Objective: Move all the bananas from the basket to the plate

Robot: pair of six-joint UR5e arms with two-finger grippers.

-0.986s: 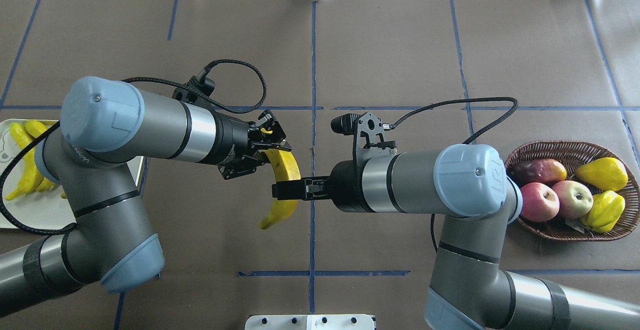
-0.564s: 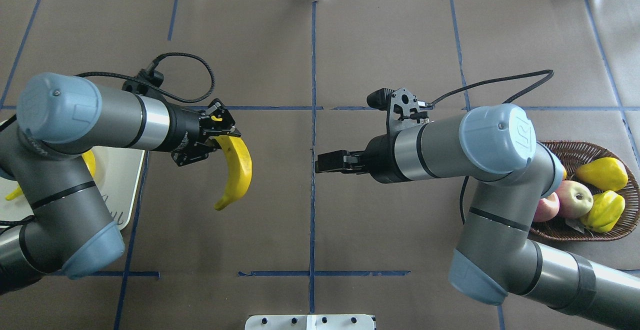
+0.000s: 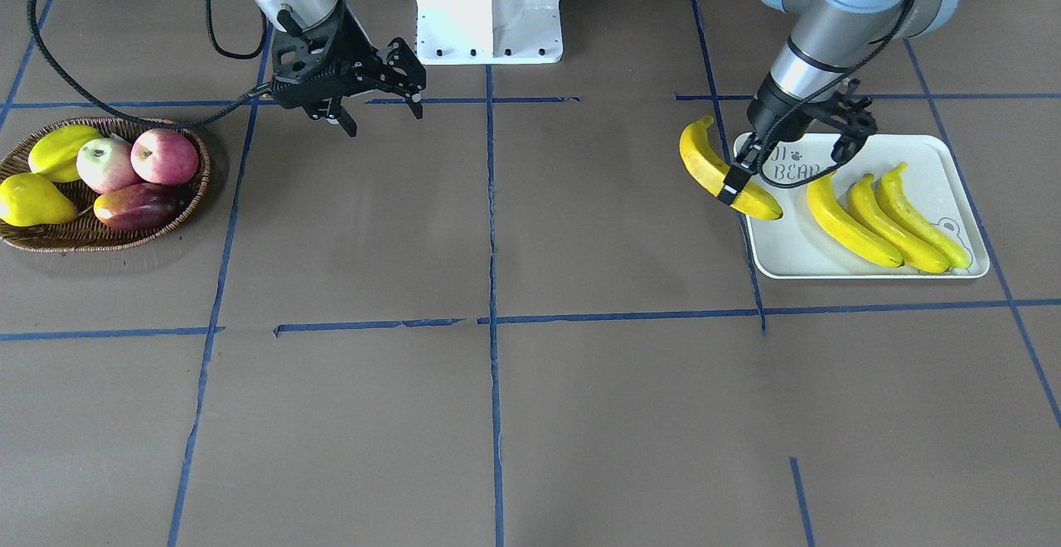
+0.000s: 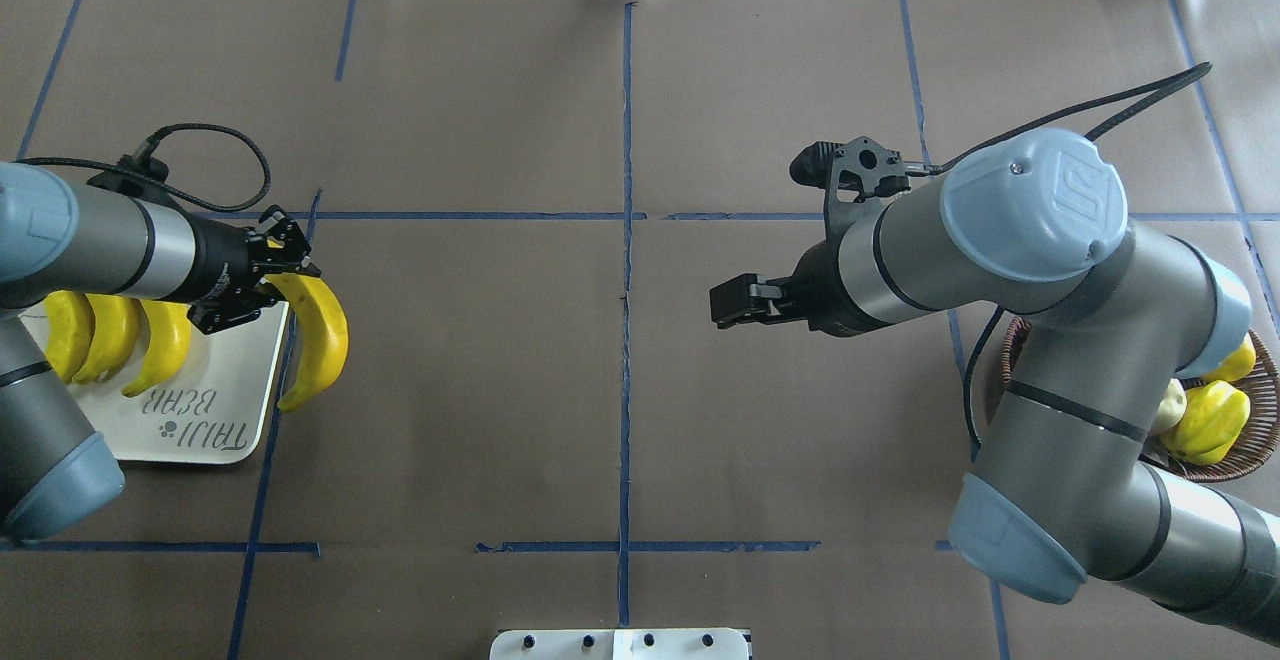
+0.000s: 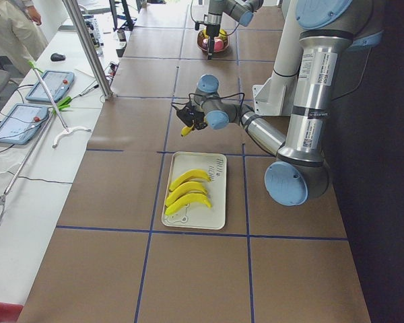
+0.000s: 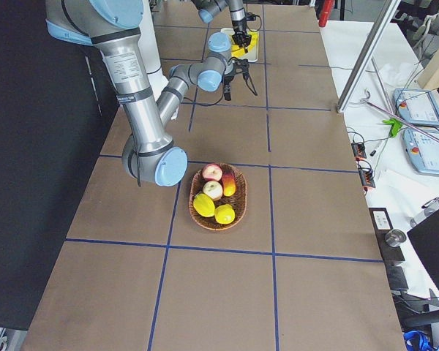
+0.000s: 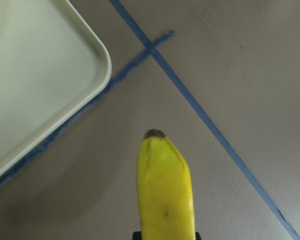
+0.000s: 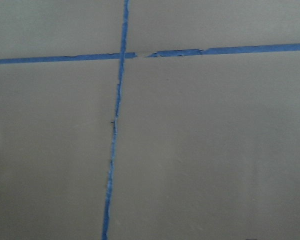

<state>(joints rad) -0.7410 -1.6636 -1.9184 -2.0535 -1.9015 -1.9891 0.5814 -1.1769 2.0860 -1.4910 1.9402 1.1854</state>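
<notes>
**Item 1: held banana** [image 4: 322, 340]. It is clamped between the fingers of the left gripper [image 4: 280, 275], which is closed on it toward one end. The rest of the fruit curves away from the jaws, and its dark tip is seen ahead of the wrist camera. It is carried off the table [image 3: 580, 406], just beside the plate's inner short edge and over a blue tape line. In the front-facing view, its gripped end overlaps the middle of the plate's side edge.

**Item 2: plate** [image 3: 796, 257]. A white tray with rounded corners, lying at the robot's left end of the table. Three bananas [image 3: 883, 224] are laid on it side by side, close together. They lie on the half farther from the held banana and apart from it. The strip with the grey lettering is bare.

**Item 3: basket** [image 3: 50, 240]. A wicker basket at the robot's right end, well apart from the plate. Two apples, a dark red fruit, a yellow pear and another yellow fruit are held in it.

**Item 4: right gripper** [image 3: 384, 116]. Its fingers are spread with nothing between them. It is held above the table between the basket and the centre line.
</notes>
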